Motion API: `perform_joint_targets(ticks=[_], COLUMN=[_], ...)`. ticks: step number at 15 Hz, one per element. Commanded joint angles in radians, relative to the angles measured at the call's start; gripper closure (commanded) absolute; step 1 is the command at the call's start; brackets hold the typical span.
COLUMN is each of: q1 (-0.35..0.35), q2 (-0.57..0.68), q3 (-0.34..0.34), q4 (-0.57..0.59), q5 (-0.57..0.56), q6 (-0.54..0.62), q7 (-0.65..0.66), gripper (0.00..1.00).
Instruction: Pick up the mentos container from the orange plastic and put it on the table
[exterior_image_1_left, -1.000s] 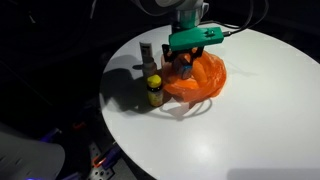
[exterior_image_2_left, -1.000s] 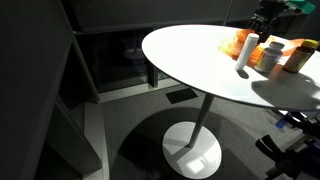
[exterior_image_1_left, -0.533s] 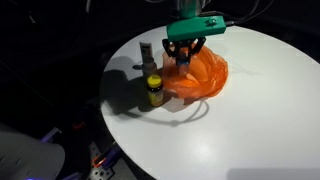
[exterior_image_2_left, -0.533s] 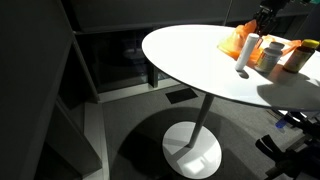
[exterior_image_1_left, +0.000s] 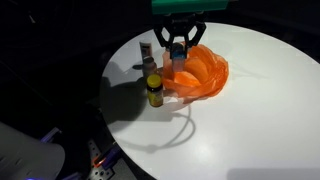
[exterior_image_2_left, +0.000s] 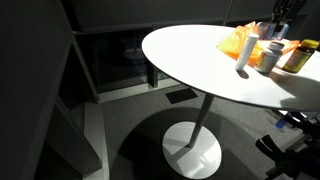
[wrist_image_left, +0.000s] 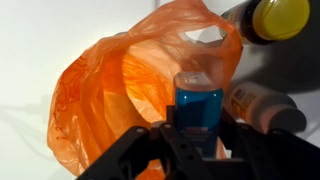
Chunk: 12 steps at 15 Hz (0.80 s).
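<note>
Just left of centre in an exterior view, a pale bottle (exterior_image_1_left: 146, 54) stands on the white round table (exterior_image_1_left: 250, 120). A yellow-capped bottle (exterior_image_1_left: 154, 90) stands just in front of it, nearer the camera. Just right of the pair, your gripper (exterior_image_1_left: 178, 46) comes down from the top edge, which cuts off its green-trimmed body. Its fingers point down over the left rim of the orange bag (exterior_image_1_left: 200, 72). The bag lies crumpled on the table close beside the yellow-capped bottle; whether the two touch cannot be told.

In the wrist view, the bag fills the left and centre with its mouth gaping toward the camera. At centre the mentos container (wrist_image_left: 198, 105), blue and upright, is clamped between your two dark fingers (wrist_image_left: 148, 145), one pressed to each side. It sits in your grip over the bag's mouth and is not on the table. Whether its base is clear of the plastic cannot be told. To its right stands a pale labelled bottle (wrist_image_left: 262, 105), and the yellow cap shows at the top right corner.

In the exterior view from the side, the tabletop rests on a single pedestal (exterior_image_2_left: 195, 130). The bag and a row of bottles crowd the table's far right edge. The gripper above them is dim and cropped, and the container can be made out below its fingers.
</note>
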Motion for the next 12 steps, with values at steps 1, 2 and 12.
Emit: perform_joint_targets(ticks=[1, 2, 12], q1=[0.011, 0.018, 0.074], q2=[-0.095, -0.113, -0.16], q3=[-0.002, -0.001, 0.002], q4=[-0.038, -0.044, -0.047], q5=[0.008, 0.016, 0.025], q6=[-0.031, -0.026, -0.02], q7=[-0.015, -0.027, -0.02], gripper=[0.82, 0.82, 0.57])
